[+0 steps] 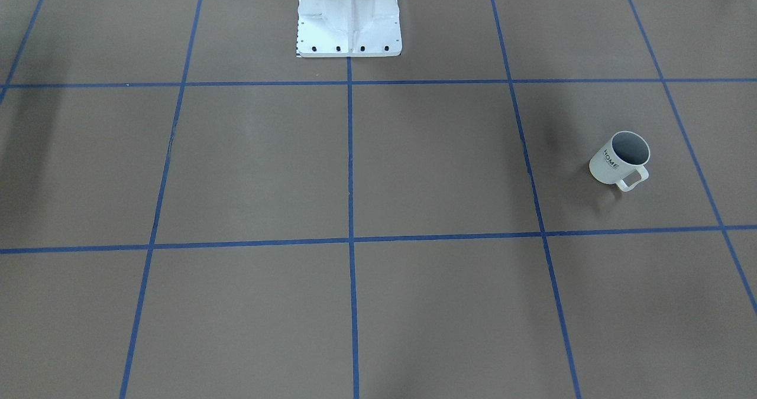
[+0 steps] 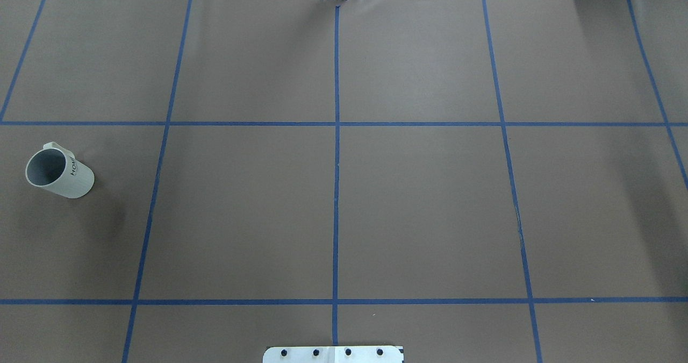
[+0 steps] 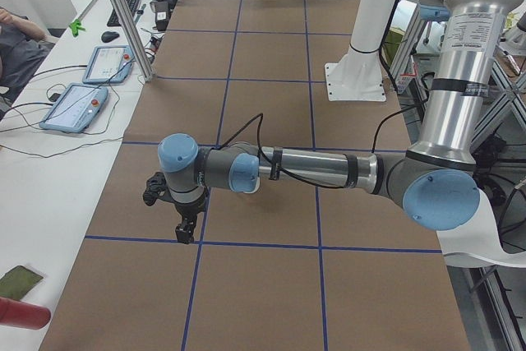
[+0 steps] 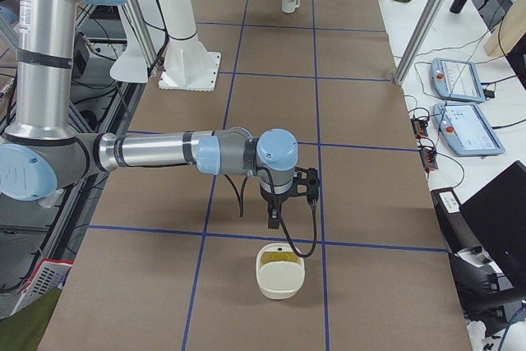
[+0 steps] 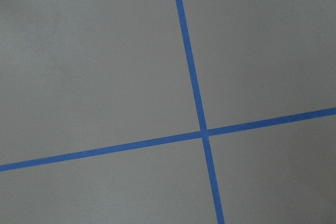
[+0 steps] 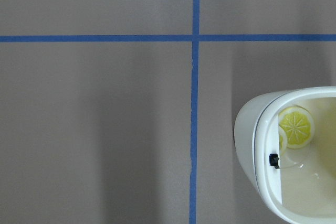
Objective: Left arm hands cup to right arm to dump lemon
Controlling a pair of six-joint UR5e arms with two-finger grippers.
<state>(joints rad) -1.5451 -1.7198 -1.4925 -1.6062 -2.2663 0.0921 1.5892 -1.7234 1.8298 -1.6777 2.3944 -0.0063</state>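
The white "HOME" cup [image 1: 619, 161] stands upright and alone on the brown table, at the left edge of the overhead view [image 2: 59, 172] and at the far end in the exterior right view [image 4: 289, 1]. Its grey inside shows no lemon. A lemon slice [image 6: 296, 127] lies in a white tub [image 6: 247, 140], which sits just below my right gripper [image 4: 274, 218] in the exterior right view [image 4: 279, 277]. My left gripper [image 3: 185, 228] hangs above the table, pointing down. Both grippers show only in the side views, and both are open.
The white robot pedestal [image 1: 349, 18] stands at the table's middle back edge [image 2: 333, 354]. Blue tape lines [image 5: 194, 87] grid the table. Aluminium posts [image 3: 123, 14] and control tablets [image 4: 468, 121] stand along the operators' side.
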